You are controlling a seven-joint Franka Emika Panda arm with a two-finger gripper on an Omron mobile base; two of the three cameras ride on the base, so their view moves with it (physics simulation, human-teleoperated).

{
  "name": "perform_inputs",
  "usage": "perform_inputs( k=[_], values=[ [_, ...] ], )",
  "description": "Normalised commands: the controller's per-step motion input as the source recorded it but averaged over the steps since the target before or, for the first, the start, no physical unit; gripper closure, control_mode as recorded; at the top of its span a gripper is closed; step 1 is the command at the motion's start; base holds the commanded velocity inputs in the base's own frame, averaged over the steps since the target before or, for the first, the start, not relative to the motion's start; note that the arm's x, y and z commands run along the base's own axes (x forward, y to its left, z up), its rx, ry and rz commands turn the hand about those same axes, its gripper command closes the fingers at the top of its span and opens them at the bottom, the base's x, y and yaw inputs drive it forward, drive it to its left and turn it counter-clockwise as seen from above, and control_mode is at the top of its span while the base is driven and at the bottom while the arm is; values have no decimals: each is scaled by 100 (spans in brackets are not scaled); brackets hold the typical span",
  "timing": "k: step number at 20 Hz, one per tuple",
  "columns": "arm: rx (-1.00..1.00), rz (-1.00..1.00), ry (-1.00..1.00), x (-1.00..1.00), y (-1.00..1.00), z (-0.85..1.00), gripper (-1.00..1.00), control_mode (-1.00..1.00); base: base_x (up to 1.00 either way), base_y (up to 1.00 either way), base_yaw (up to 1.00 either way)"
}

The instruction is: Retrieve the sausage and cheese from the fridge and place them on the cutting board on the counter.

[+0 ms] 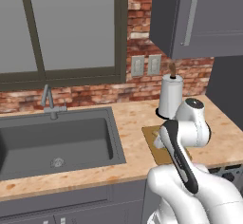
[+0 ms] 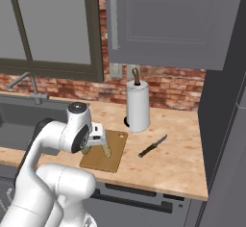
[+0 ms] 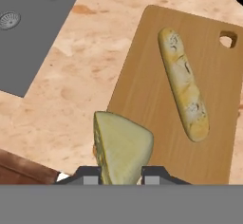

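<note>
One cheese (image 3: 121, 147) wedge between the jaws, above cutting board (image 3: 147, 90) edge

sink (image 1: 57, 142) L, cutting board (image 1: 159, 144) behind arm, towel roll (image 1: 170, 96)

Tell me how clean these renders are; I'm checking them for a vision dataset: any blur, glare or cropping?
Left base view: evenly lit, no glare; the arm hides most of the cutting board. Right base view: sharp, no shadows beside the paper towel roll or knife. Hand view: crisp; the cheese is cut off at the bottom by the gripper.
</note>
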Motion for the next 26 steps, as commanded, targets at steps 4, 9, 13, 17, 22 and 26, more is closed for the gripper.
perform_inputs(
  k=[4,9,13,17,22,26],
  values=[
    [0,2,0,40,0,-47,100,-100,0,0,0],
    [0,6,0,36,-1,-37,100,-100,0,0,0],
    [0,7,1,10,-1,-31,100,-100,0,0,0],
    [0,0,8,2,13,-44,100,-100,0,0,0],
    [0,0,6,8,12,-45,100,-100,0,0,0],
    [0,0,0,5,0,-31,100,-100,0,0,0]
  ],
)
